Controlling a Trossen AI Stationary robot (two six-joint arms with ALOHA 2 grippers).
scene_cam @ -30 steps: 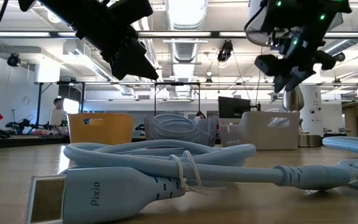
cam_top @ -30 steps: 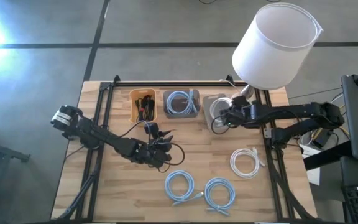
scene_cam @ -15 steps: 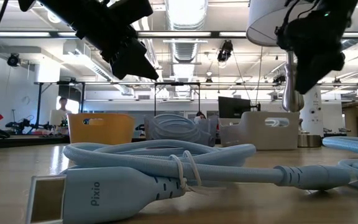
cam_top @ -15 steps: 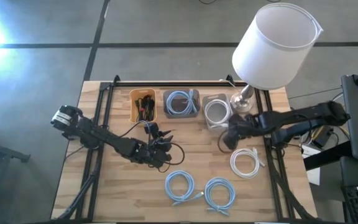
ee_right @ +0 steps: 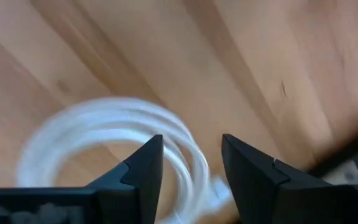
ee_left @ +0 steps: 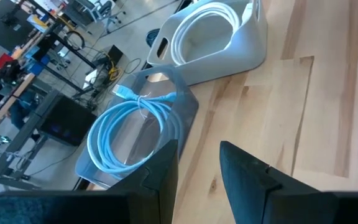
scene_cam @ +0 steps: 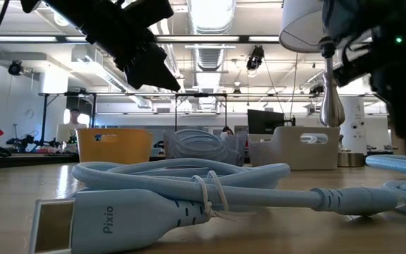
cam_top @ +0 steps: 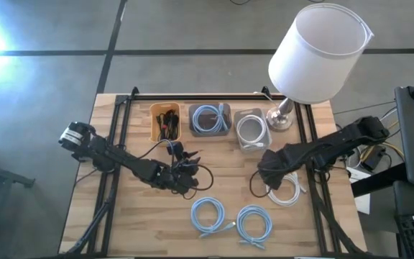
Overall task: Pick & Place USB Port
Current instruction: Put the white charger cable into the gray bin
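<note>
- The right claw [cam_top: 267, 170] hangs over the right half of the table [cam_top: 142, 223], its two dark fingers [ee_right: 143, 168] parted with nothing between them.
- Seen from the right wrist, the coiled white cable [ee_right: 114, 146] lies on the wood directly under that gap, one side of the loop running between the fingers; the claw is not touching it.
- From above, the same white cable [cam_top: 287, 188] lies just beside the right claw, toward the table's right edge and partly under the arm.
- Behind the right claw, along the far edge, stand three bins in a row: a white bin [cam_top: 251, 129] holding a white cable coil, a grey bin [cam_top: 210, 119] holding a light blue coil, and an orange bin [cam_top: 165, 121] with dark cables.
- A lamp [cam_top: 320, 52] with a big white shade stands at the far right corner.
- Two light blue cable coils [cam_top: 208, 216] lie side by side near the front edge, well apart from the right claw.
- The left claw [cam_top: 183, 178] waits over the middle-left of the table, a black cable [cam_top: 203, 173] looped beside it; its fingers [ee_left: 166, 168] are a little apart and empty.
</note>
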